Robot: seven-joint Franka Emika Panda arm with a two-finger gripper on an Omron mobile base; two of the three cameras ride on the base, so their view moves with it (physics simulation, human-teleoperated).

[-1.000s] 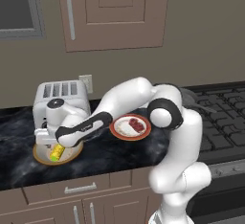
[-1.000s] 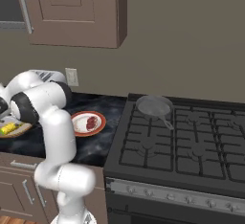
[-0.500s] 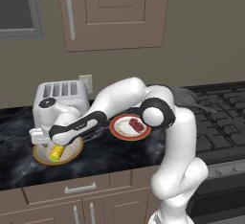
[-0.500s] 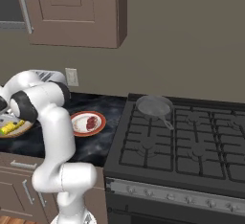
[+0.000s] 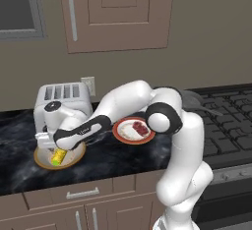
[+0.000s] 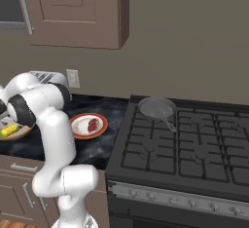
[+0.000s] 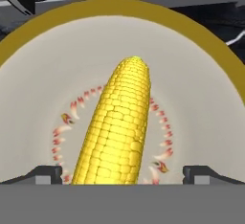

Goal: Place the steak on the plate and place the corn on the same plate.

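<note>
The corn [image 7: 117,132] lies in a tan-rimmed bowl [image 7: 28,31] at the left of the counter, a yellow cob [image 5: 59,156] that also shows at the far left edge [image 6: 8,131]. My gripper [image 7: 123,174] hangs straight over it, open, with one fingertip [image 7: 48,173] on each side of the cob and not touching it. From the side, the gripper [image 5: 56,148] sits just above the bowl [image 5: 75,156]. The steak [image 5: 140,127] rests on the orange-red rimmed plate [image 5: 123,134], right of the bowl. The right base view shows the same steak [image 6: 91,124] on the plate [image 6: 77,129].
A white toaster [image 5: 61,101] stands right behind the bowl. A dark frying pan [image 6: 156,107] sits on the black stove [image 6: 194,144] to the right. My arm arches over the plate. Cabinets hang above the counter.
The hand has sunk slightly closer to the corn in the bowl. The jaws have stayed open, and the steak, plate and corn have not moved.
</note>
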